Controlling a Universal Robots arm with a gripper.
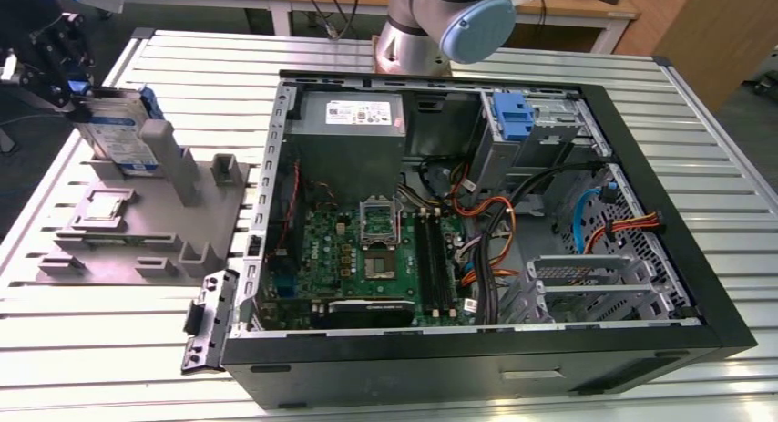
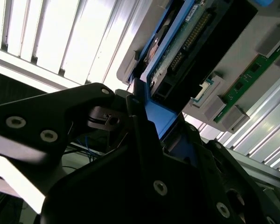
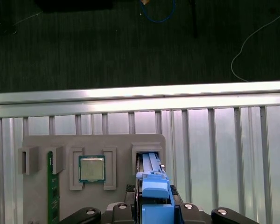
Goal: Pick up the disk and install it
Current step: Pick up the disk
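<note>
**benchrat:** Looking at the exterior view, the pincer (image 1: 73,92) sits at the top edge of the disk (image 1: 122,135); the disk stands on edge in a slot of the grey holder (image 1: 158,240) on the tabletop (image 1: 97,349), well apart from the open computer case (image 1: 680,294); is it gripping or not?

**slotjockey:** gripping, I'd say; in the second wrist view the fingers (image 2: 60,112) press against the disk's blue frame (image 2: 161,119), no gap that I can spot; for the lift I'd go straight up along the slot walls, slowly; any tilt could wedge the frame in the holder; that grip is on plastic, so no jerking; the first wrist view also has a processor chip (image 3: 92,168) in the neighbouring pocket, so I'd avoid swinging sideways while low.
</note>
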